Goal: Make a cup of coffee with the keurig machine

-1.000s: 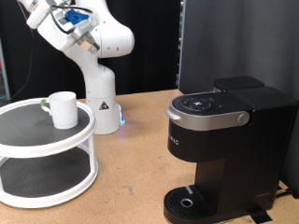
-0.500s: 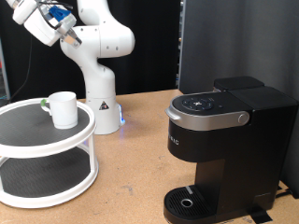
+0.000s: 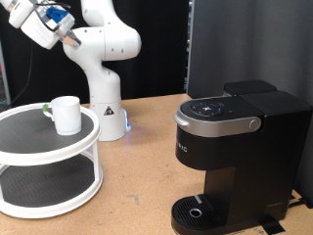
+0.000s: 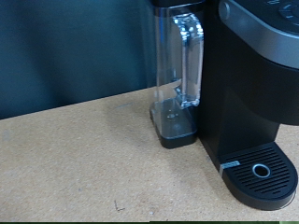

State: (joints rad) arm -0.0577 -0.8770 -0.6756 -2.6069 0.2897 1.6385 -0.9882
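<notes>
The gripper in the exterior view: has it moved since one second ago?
Yes. The arm's hand has swung toward the exterior view's left, away from the robot's white base, and is now above the cup.

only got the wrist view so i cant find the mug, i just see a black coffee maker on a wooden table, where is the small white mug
observer: the small white cylindrical mug stands upright on the top tier of a round white two-tier stand, at the exterior view's left, well apart from the black boxy keurig machine.
operator: is the machine lid down
observer: it looks shut, the lid with round buttons lying flat, with its silver-grey handle down at the front.
operator: and where is the gripper
observer: the gripper is high at the exterior view's top left, above the stand and touching nothing.
</notes>
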